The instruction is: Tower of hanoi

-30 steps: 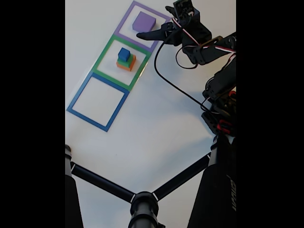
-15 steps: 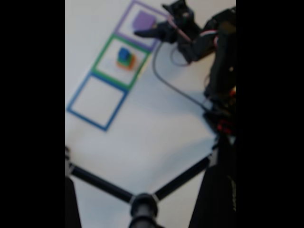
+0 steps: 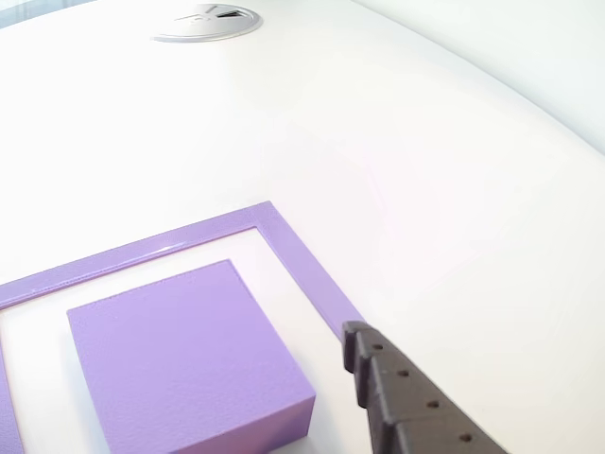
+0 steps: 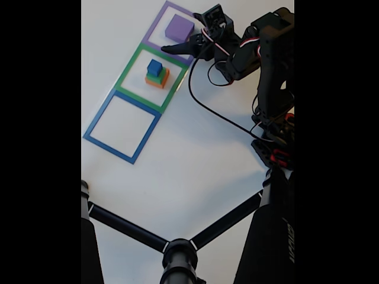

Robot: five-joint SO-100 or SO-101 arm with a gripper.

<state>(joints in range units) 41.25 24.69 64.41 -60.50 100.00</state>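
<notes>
Fixed view: the purple block [image 4: 179, 28] lay inside the purple tape square [image 4: 155, 26], with the orange, green and blue stack [image 4: 156, 74] in the neighbouring green square [image 4: 131, 66]. Since a second earlier, the empty claw [image 4: 180, 46] had been lowered beside the purple block, jaws spread; a grasp seemed imminent.

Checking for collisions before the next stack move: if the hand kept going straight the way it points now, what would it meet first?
Probably the purple tape outline and the table inside it, close beside the purple block. The hand points left over that square's lower edge; its height is unclear.
</notes>
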